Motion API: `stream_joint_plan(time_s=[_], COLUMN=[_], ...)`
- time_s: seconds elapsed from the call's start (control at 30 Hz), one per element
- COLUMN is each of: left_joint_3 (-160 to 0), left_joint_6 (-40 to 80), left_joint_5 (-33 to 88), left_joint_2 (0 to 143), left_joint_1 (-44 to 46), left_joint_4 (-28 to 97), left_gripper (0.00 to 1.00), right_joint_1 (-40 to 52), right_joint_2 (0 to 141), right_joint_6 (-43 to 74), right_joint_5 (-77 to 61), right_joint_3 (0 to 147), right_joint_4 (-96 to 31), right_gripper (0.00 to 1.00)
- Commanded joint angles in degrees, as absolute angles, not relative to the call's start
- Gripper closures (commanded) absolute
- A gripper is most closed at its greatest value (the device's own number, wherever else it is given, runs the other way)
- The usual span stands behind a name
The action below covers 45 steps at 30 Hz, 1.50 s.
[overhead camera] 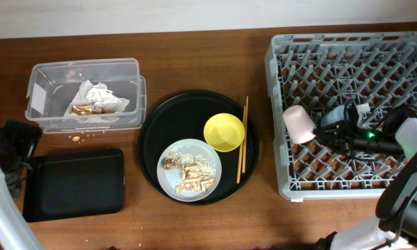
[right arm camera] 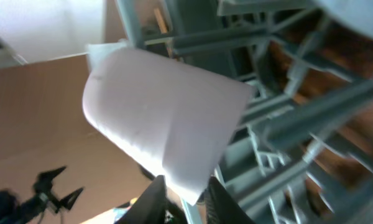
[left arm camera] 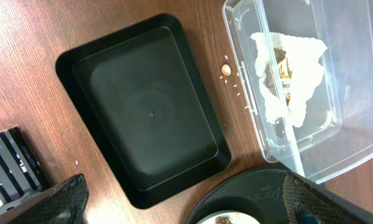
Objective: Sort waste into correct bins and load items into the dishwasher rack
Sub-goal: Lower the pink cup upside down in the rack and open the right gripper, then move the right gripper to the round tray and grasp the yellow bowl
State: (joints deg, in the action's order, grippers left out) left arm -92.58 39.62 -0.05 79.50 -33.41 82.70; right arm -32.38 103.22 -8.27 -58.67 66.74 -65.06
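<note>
Step in hand: judging by the layout, the pink cup point(overhead camera: 299, 123) is being set into the rack point(overhead camera: 276, 83). The bowl, plate and chopsticks are not yet loaded.
Right fingers point(right arm camera: 158, 196): close together on either side of the cup's rim wall. I cannot tell whether they pinch it or only flank it.
Left fingers point(left arm camera: 65, 199): spread wide and holding nothing, hovering over the black rectangular tray point(left arm camera: 149, 112) at the bench's left near corner.
Cup: inside the rack at the right end of the bench point(overhead camera: 194, 62), against the rack's left wall. It is tipped over rather than upright on the pegs.
Key relation: the cup's mouth faces the right fingers and its closed base points away toward the rack wall. Its long axis lies well across the arm's reach.
Next items: the yellow bowl point(overhead camera: 224, 132) and chopsticks point(overhead camera: 242, 139) sit on the right side of the round tray point(overhead camera: 167, 118), nearer the right arm. The chopsticks run from far edge to near edge.
Waste: food scraps point(overhead camera: 189, 175) lie on the plate point(overhead camera: 194, 149). The napkin point(overhead camera: 97, 94) is in the clear tub point(overhead camera: 83, 64) at the far left corner.
Overhead only: the whole layout and the cup's place in the rack.
Right wrist only: the rim between the fingers.
Left wrist and overhead: the black tray is bare, with crumbs point(left arm camera: 225, 67) between it and the tub.
</note>
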Motion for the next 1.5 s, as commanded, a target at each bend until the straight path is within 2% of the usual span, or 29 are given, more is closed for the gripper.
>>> stream_joint_plan(time_s=[0.0,0.1,0.17,0.2,0.23,0.33,0.5,0.57,0.73,0.8,1.07,1.2,1.33,1.47], left_joint_3=[-92.9,-92.9,-92.9,-92.9,-92.9,-92.9,-92.9,-92.9,-92.9,-92.9,-92.9,-92.9,-92.9,-92.9], left_joint_6=[38.7,38.7,38.7,38.7,38.7,38.7,38.7,38.7,38.7,38.7,38.7,38.7,38.7,38.7], left_joint_5=[-0.4,-0.4,-0.4,-0.4,-0.4,-0.4,-0.4,-0.4,-0.4,-0.4,-0.4,-0.4,-0.4,-0.4], left_joint_2=[79.5,79.5,79.5,79.5,79.5,79.5,79.5,79.5,79.5,79.5,79.5,79.5,79.5,79.5], left_joint_1=[-33.7,-33.7,-33.7,-33.7,-33.7,-33.7,-33.7,-33.7,-33.7,-33.7,-33.7,-33.7,-33.7,-33.7], left_joint_4=[82.6,82.6,82.6,82.6,82.6,82.6,82.6,82.6,82.6,82.6,82.6,82.6,82.6,82.6], left_gripper=[0.01,0.01,0.01,0.01,0.01,0.01,0.01,0.01,0.01,0.01,0.01,0.01,0.01,0.01], right_joint_1=[-32.4,-32.4,-32.4,-32.2,-32.1,-30.9,-23.8,-17.9,4.0,10.6,28.8,34.0,35.6,36.4], right_joint_2=[95.8,90.7,87.3,85.1,83.7,80.2,75.6,73.6,74.1,76.0,92.1,101.3,108.8,113.1], right_joint_6=[-5.1,-2.1,-0.8,-0.3,0.4,0.5,0.5,2.1,13.9,15.9,25.0,31.7,34.0,34.6], right_joint_5=[-47.4,-40.2,-38.7,-38.7,-38.7,-38.7,-38.5,-36.1,-15.2,-12.2,-3.5,2.9,3.3,3.2], right_joint_3=[73.1,76.8,78.6,79.2,79.5,79.5,79.5,79.5,79.5,80.0,91.3,91.7,91.7,91.7], right_joint_4=[-68.4,-71.6,-72.8,-72.8,-72.6,-72.2,-71.7,-69.9,-66.1,-64.9,-60.2,-53.9,-51.6,-50.5], right_gripper=[0.69,0.59,0.41,0.35,0.34,0.34,0.41,0.41,0.4,0.4,0.4,0.4,0.41,0.46])
